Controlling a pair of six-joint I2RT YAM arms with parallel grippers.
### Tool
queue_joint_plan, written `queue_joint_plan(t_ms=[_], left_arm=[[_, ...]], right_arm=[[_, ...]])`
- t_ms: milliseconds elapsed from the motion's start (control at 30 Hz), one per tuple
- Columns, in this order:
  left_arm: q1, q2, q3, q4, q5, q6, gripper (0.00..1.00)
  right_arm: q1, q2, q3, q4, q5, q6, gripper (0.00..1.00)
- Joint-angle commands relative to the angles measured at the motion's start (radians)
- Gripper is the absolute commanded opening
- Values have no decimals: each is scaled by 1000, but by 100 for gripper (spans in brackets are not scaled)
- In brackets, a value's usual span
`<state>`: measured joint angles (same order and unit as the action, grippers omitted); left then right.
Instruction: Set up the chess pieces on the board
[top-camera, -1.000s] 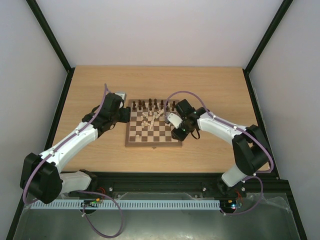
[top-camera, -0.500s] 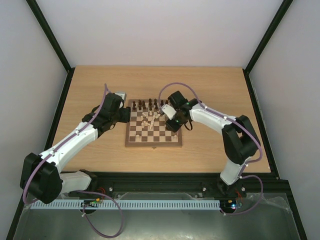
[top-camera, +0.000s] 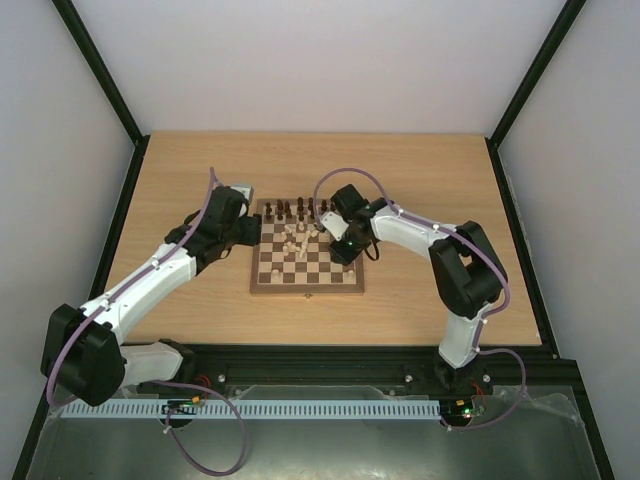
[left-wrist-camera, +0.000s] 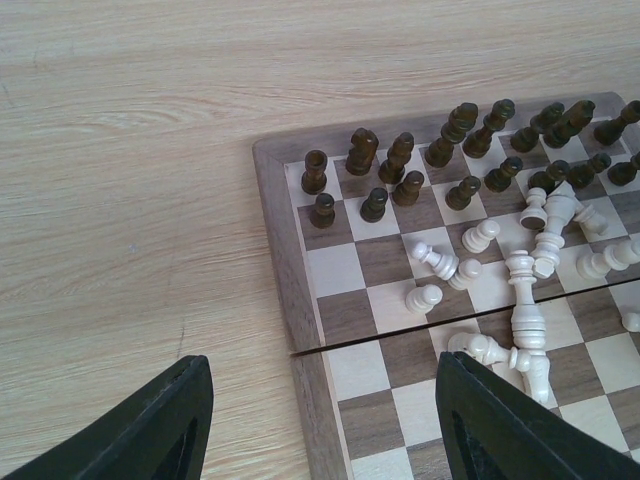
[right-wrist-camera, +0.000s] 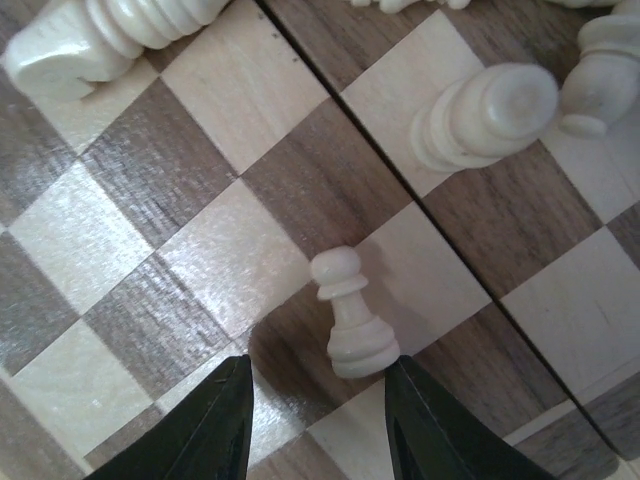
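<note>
The left tool (left-wrist-camera: 320, 410) hangs spread over the left edge of the board (top-camera: 305, 289), only its fingertips showing. The right tool (right-wrist-camera: 318, 420) is spread too, its tips in view, with a cream pawn (right-wrist-camera: 352, 325) upright just beside one finger. Dark pieces (left-wrist-camera: 400, 165) line the far rows. Cream pieces (left-wrist-camera: 525, 300) lie tumbled mid-board, some cropped.

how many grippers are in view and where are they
2. The left gripper hovers open over the left edge of the board. The right gripper is low over its right side, beside a standing cream pawn.
</note>
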<state>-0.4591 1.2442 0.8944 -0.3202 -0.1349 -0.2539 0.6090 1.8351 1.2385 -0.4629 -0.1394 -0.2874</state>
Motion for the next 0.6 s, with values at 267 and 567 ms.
queue_joint_plan(t_ms=[267, 567], left_arm=[[8, 18, 9, -3, 7, 5, 63], [8, 21, 9, -3, 11, 5, 63]], right_arm=[[-2, 68, 56, 4, 68, -15, 39], [-2, 78, 63, 10, 130, -43, 41]])
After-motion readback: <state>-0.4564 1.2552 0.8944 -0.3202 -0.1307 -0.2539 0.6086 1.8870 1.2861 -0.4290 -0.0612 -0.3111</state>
